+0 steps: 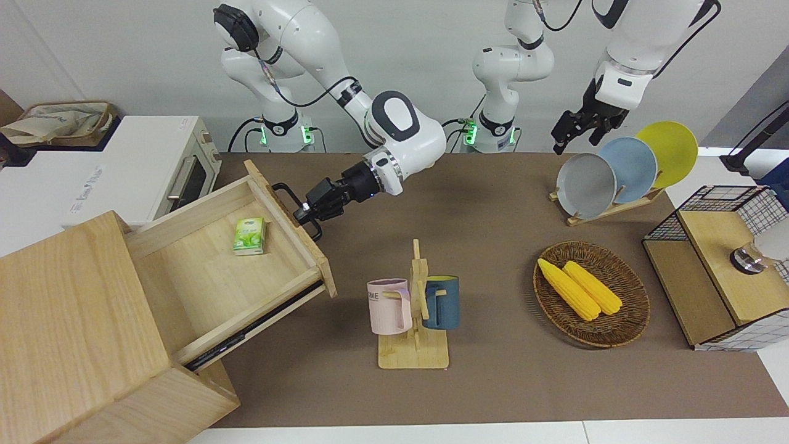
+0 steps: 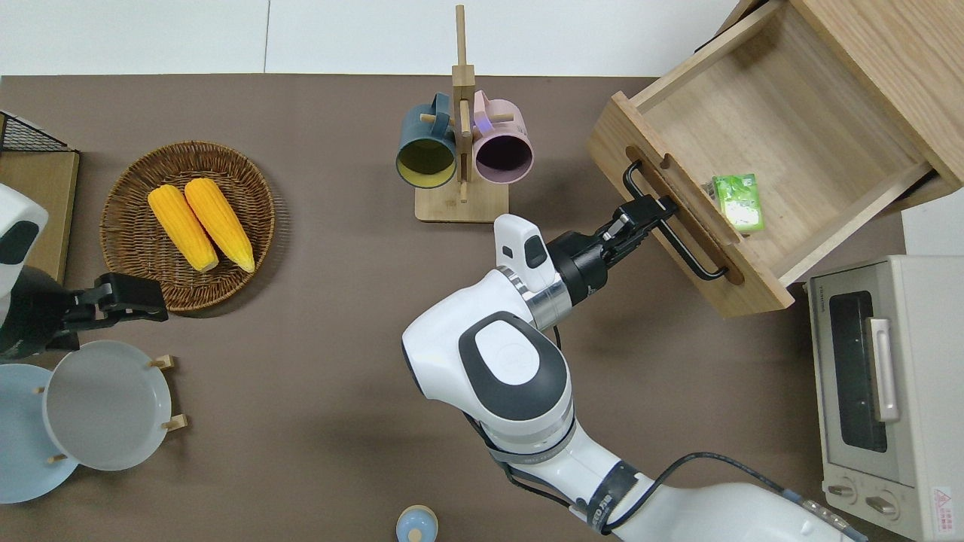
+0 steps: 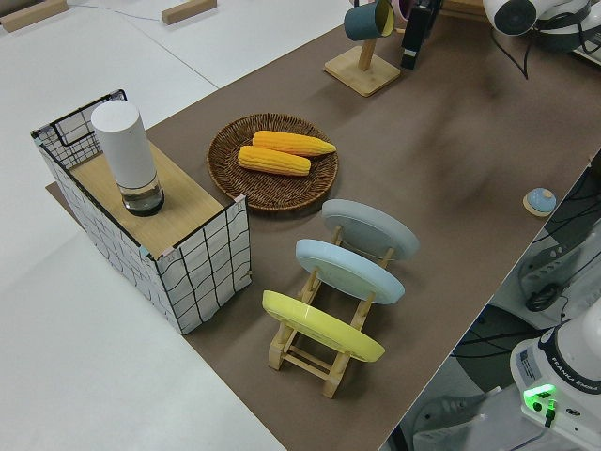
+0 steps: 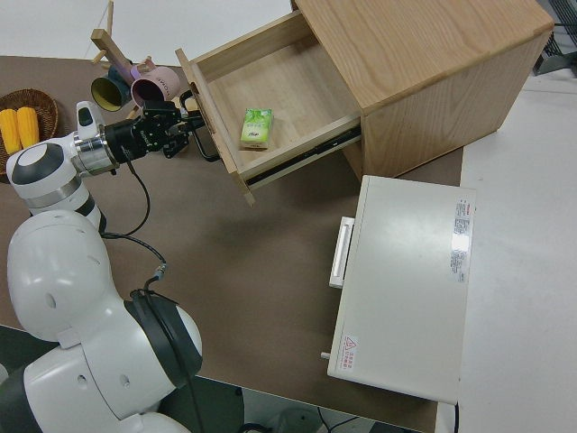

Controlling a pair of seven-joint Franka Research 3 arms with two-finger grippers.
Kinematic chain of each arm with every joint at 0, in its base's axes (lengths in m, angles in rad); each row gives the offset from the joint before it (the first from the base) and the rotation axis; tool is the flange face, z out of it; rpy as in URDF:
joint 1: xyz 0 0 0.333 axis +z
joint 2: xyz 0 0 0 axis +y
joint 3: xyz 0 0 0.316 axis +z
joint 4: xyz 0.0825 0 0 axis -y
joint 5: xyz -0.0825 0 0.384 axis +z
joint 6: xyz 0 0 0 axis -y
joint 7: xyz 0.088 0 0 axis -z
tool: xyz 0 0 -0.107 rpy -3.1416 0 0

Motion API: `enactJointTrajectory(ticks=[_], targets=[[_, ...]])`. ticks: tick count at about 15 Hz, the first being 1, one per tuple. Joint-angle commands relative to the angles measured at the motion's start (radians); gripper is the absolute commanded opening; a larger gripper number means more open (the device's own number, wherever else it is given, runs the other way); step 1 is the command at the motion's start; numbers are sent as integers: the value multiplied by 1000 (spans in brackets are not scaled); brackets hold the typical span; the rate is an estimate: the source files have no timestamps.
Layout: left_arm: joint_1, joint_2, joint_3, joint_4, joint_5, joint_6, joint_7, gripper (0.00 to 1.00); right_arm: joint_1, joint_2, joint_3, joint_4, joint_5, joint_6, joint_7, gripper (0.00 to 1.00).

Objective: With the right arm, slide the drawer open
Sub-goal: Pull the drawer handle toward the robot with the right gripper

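Right gripper [image 2: 654,212] clamping the black bar handle [image 2: 672,226] of the pulled-out drawer [image 2: 776,135], green packet [image 2: 738,202] lying inside; left arm parked.

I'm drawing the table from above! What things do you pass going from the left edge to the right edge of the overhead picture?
Wicker basket with corn → mug rack → right gripper on the handle → open drawer with green packet → toaster oven.

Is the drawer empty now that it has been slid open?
No. The overhead view shows a small green packet lying in the open drawer, close to its front panel.
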Motion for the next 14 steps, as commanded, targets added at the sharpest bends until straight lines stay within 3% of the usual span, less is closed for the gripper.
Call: enactJointTrajectory(ticks=[1, 4, 7, 9, 10, 14], targets=[[-1, -8, 4, 4, -1, -17, 9, 993, 20, -29, 21, 33, 6, -95, -53, 68], [-1, -8, 4, 4, -1, -17, 9, 993, 27, -29, 31, 33, 9, -113, -48, 183], [-1, -8, 4, 4, -1, -15, 9, 993, 27, -27, 31, 33, 8, -112, -45, 467], [-1, -8, 4, 4, -1, -17, 9, 993, 27, -27, 31, 33, 8, -106, -45, 933], [-1, -8, 4, 4, -1, -17, 9, 993, 27, -27, 30, 33, 8, -104, -44, 977], [-1, -8, 4, 4, -1, -17, 9, 993, 27, -26, 30, 35, 9, -98, -36, 985]])
